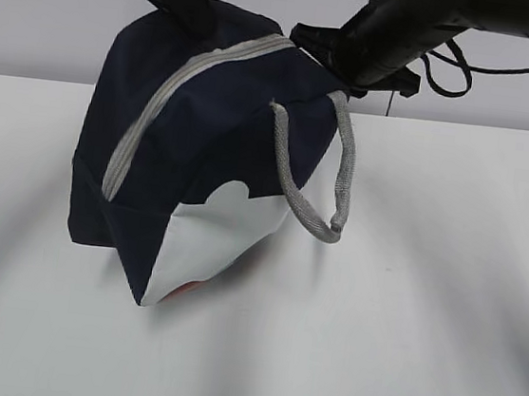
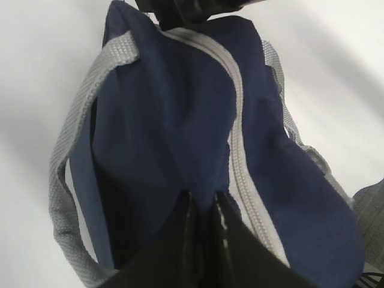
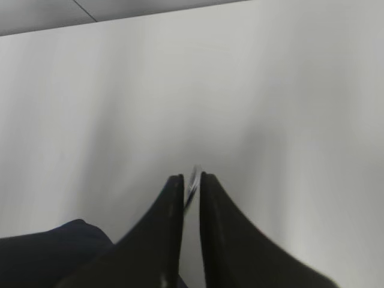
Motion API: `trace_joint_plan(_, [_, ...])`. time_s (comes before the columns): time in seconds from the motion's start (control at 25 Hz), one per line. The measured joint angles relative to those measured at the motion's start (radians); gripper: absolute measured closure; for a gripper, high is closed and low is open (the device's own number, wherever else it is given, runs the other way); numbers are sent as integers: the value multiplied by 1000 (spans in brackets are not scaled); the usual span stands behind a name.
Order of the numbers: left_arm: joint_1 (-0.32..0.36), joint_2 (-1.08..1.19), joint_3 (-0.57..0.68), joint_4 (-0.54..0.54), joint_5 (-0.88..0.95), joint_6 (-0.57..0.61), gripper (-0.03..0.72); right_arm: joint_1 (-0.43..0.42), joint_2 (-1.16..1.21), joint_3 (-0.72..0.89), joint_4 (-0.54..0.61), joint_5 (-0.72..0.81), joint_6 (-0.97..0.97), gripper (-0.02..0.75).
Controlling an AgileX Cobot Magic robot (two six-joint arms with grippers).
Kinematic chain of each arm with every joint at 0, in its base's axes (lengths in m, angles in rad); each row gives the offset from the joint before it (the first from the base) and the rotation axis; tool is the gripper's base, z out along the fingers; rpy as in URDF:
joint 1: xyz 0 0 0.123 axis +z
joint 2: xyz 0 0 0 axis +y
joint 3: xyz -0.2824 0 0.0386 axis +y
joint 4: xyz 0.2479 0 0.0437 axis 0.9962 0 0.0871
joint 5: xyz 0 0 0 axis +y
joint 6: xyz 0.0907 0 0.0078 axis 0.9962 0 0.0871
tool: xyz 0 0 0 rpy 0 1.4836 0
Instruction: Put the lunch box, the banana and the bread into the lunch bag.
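1. Nearest to me is bare white table [image 1: 419,349], with soft shadows of the arms lying across it.
2. Above it the left gripper holds up the lunch bag [image 1: 203,153], left of centre, tipped so that one lower corner points at me. The navy fabric is on top and the white side panel [image 1: 217,236] faces down and forward. A bit of red shows under that panel's bottom edge; I cannot tell what it is.
3. The grey zipper [image 1: 176,92] runs closed over the bag from its lower left up to the top. A grey strap handle [image 1: 324,181] hangs in a loop off the right side.
4. The lunch box, the banana and the bread are not visible anywhere on the table.
5. The left gripper [image 2: 204,207] comes down from the top left onto the bag's upper left edge. Its wrist camera shows the two dark fingers pressed nearly together with a fold of navy cloth pinched between them, just beside the zipper.
6. The right gripper [image 3: 191,180] reaches in from the upper right, its dark arm slanting down to the bag's far top corner. Its fingers [image 3: 171,204] stand only a slit apart, with a thin pale metallic sliver between the tips. I cannot tell what that sliver is, or whether it is gripped. A corner of the bag shows at that view's lower left.
7. Behind everything is a plain pale wall [image 1: 36,19].
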Motion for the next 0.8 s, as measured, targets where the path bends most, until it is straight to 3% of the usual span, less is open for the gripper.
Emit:
trace_joint_plan(0.32, [0,3,0,0,7,0,676,0,2,-31,12,78,-9,421])
trace_joint_plan(0.56, [0,50,0,-4,8,0,676,0,2,-120,-57,223,-98,386])
trace_joint_plan(0.8, [0,93,0,1,-2,0,676,0,2,-236,-197,493,-134,383])
